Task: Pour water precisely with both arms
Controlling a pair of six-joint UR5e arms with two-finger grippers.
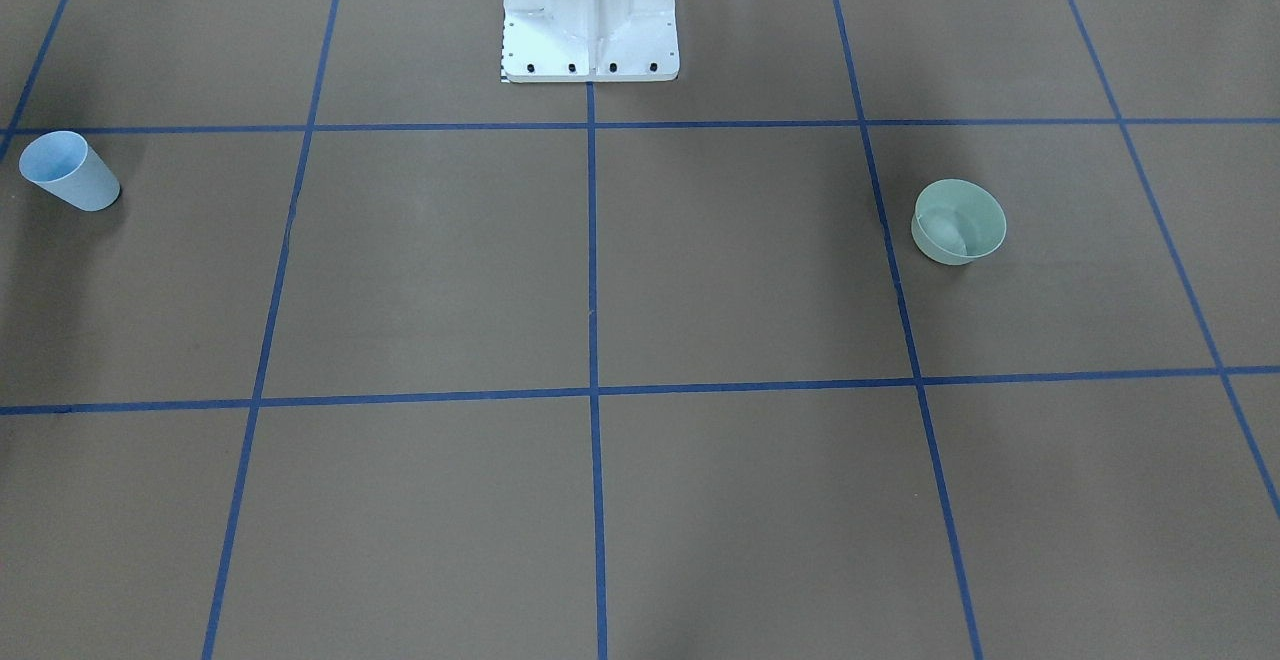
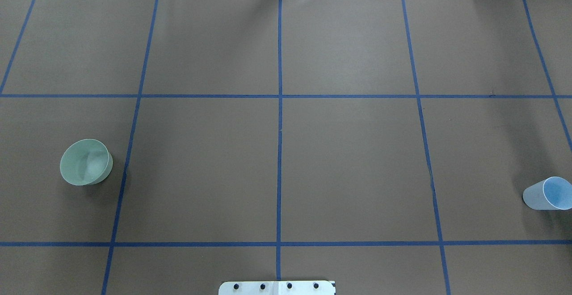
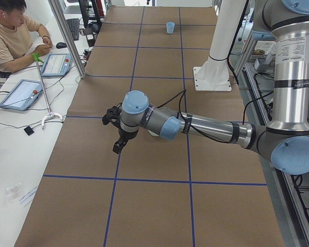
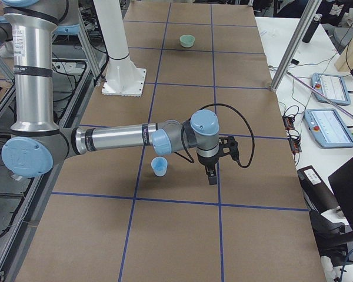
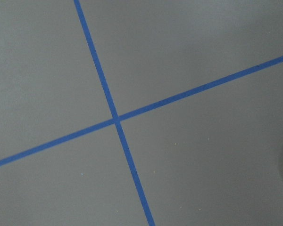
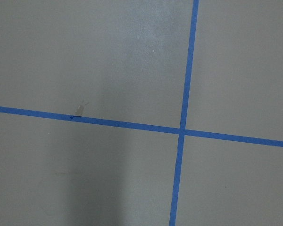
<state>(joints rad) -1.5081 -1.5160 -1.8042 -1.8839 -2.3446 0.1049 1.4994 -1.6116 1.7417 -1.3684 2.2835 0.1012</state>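
Left arm (image 3: 211,128) and right arm (image 4: 117,138) each stretch low over the brown table (image 2: 348,165), left gripper (image 3: 118,147) near the green bowl (image 1: 958,223), right gripper (image 4: 210,176) just beside the upright blue cup (image 4: 159,167); neither touches its vessel, and both grippers are fully open. A pale patch (image 1: 944,232) low inside the bowl may be the water, though that is unsure. Bowl and cup sit well apart, the white pedestal (image 1: 590,10) at the table's robot edge.

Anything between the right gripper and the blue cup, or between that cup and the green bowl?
Nothing visible. Only bare brown table cover separates the right gripper from the blue cup, and only cover and blue tape lines lie between cup and green bowl.
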